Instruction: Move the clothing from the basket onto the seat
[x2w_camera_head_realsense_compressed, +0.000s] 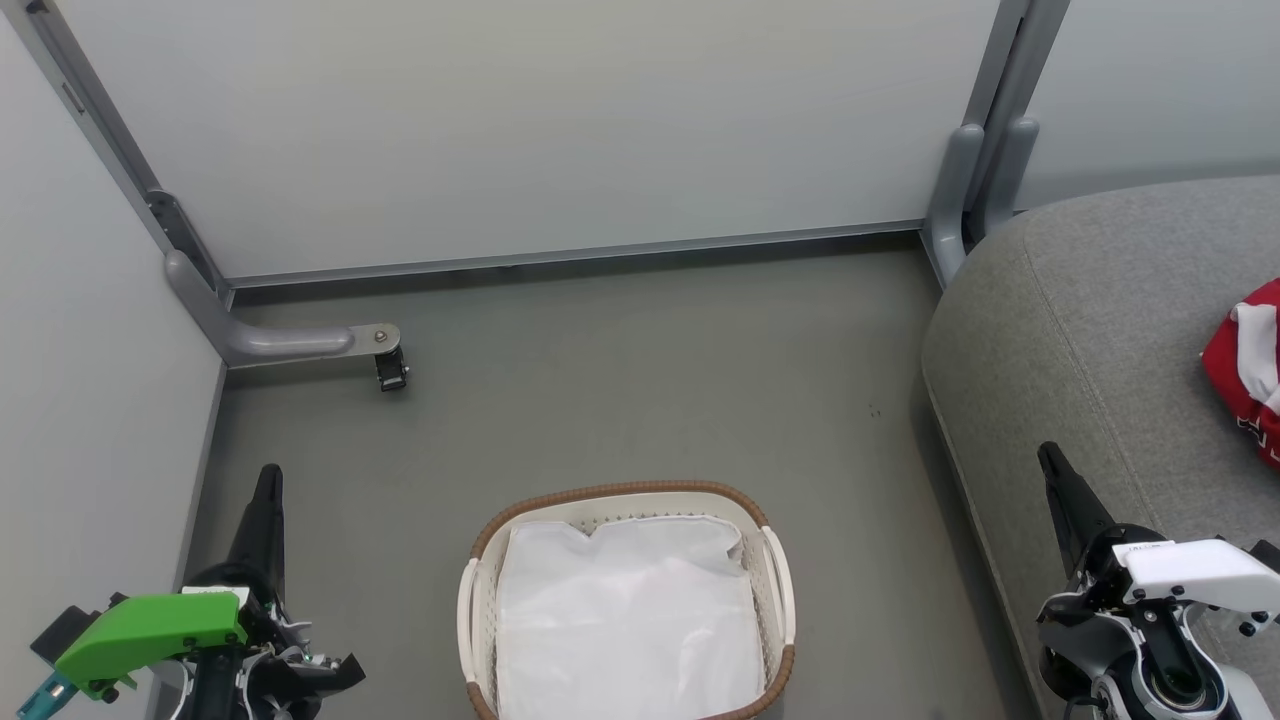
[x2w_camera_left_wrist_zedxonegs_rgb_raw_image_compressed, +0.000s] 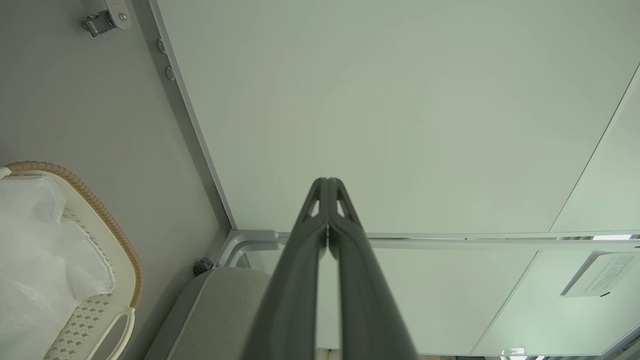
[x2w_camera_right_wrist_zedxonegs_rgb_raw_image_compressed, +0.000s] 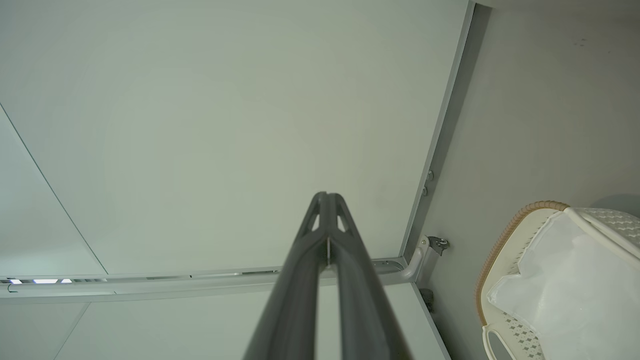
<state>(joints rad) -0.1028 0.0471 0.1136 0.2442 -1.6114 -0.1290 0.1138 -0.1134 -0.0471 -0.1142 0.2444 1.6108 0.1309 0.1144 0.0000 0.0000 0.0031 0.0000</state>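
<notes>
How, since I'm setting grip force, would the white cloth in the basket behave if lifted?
The white cloth lies creased across the basket, so it probably drapes limply. It looks thin, likely light. Its faint sheen suggests it might slip.

Left gripper (x2w_camera_left_wrist_zedxonegs_rgb_raw_image_compressed: 328, 182) jaws pressed together, empty. Oval white perforated plastic basket (x2w_camera_left_wrist_zedxonegs_rgb_raw_image_compressed: 96, 209), brown woven rim, bottom centre, holds plain white cloth sheet (x2w_camera_left_wrist_zedxonegs_rgb_raw_image_compressed: 35, 260).

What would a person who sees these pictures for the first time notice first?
The red clothing on the grey seat at the right edge stands out most. Next comes the white basket at bottom centre, holding a white cloth. Both shut, the left gripper and right gripper flank it.
</notes>
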